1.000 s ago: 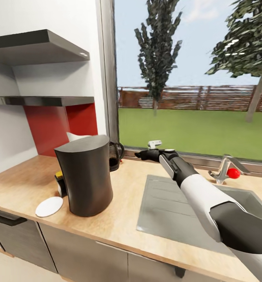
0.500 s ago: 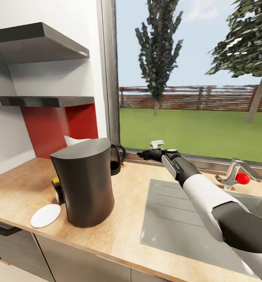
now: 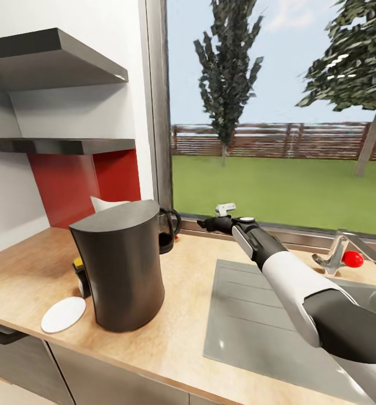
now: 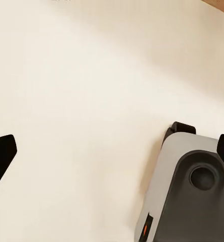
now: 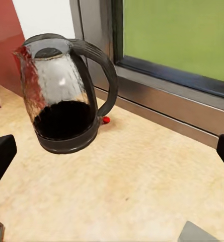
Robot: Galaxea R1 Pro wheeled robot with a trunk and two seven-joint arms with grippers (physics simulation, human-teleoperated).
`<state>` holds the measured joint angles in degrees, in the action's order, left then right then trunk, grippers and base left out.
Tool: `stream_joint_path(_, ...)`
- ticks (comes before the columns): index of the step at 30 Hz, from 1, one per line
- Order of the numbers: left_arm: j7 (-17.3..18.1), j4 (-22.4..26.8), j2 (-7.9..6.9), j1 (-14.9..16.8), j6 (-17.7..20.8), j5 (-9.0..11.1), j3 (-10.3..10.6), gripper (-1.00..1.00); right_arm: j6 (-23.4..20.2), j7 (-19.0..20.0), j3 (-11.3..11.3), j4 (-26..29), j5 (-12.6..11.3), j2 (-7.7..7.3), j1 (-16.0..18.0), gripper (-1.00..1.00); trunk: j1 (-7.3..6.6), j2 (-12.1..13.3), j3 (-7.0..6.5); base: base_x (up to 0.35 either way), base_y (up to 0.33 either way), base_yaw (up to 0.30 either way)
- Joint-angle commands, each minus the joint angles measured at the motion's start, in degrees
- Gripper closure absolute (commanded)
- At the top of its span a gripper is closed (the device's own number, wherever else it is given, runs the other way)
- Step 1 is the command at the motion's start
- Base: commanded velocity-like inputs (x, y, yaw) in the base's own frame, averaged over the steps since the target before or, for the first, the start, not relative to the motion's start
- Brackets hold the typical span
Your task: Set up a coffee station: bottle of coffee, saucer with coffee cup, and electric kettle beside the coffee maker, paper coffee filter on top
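The right gripper [image 3: 205,223] is wide open and empty near the electric kettle [image 5: 64,98]. A crooked grab could tip it

On the countertop [image 3: 36,264] stands the tall dark coffee maker [image 3: 123,264], with a white saucer [image 3: 63,314] lying flat just beside its base and the coffee jar [image 3: 81,275] with a yellow lid tucked against its far side. A white paper filter [image 3: 104,203] peeks from behind its top. The kettle [image 3: 166,229] sits by the window. The right gripper [image 3: 206,223] hovers near the kettle, above the counter beside the sink [image 3: 255,315].
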<state>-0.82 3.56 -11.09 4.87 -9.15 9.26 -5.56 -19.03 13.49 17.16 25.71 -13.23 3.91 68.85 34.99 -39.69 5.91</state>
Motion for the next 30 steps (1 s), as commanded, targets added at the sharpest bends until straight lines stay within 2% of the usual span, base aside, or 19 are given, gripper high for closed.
stream_joint_path(1,0.0,0.0,0.01,0.0,-0.2,0.0,-0.4,-1.0,-0.2,-0.1,0.3,-0.5,-0.6,-0.04,0.1,-1.0,0.02,-0.1,0.1,0.082,0.041,0.0)
stream_joint_path(5,0.0,0.0,0.01,0.0,-0.2,0.0,-0.4,-1.0,3.6,-0.1,0.3,-3.8,-0.6,0.04,0.1,-1.0,0.02,-0.1,0.1,0.097,0.071,0.0)
stream_joint_path(10,0.0,0.0,0.01,0.0,-0.2,0.0,-0.4,-1.0,6.1,0.0,0.4,-6.4,-0.6,0.17,0.1,-1.0,0.02,-0.1,0.1,0.035,0.028,0.0)
stream_joint_path(16,0.0,0.0,0.01,0.0,-0.2,0.0,-0.4,-1.0,6.5,0.2,0.5,-7.0,-0.7,0.53,0.0,-1.0,0.02,-0.1,0.1,0.001,0.163,0.0)
stream_joint_path(22,0.0,0.0,0.1,0.0,-0.2,0.0,-0.5,-1.0,6.5,0.4,0.5,-7.1,-0.7,1.44,-0.3,-1.0,0.02,-0.1,0.1,0.0,0.024,0.0)
stream_joint_path(30,0.0,0.0,0.11,0.0,-0.2,0.0,-0.5,-1.0,6.5,0.4,0.5,-7.1,-0.7,1.54,-0.3,-1.0,0.02,-0.1,0.1,0.0,0.156,0.0)
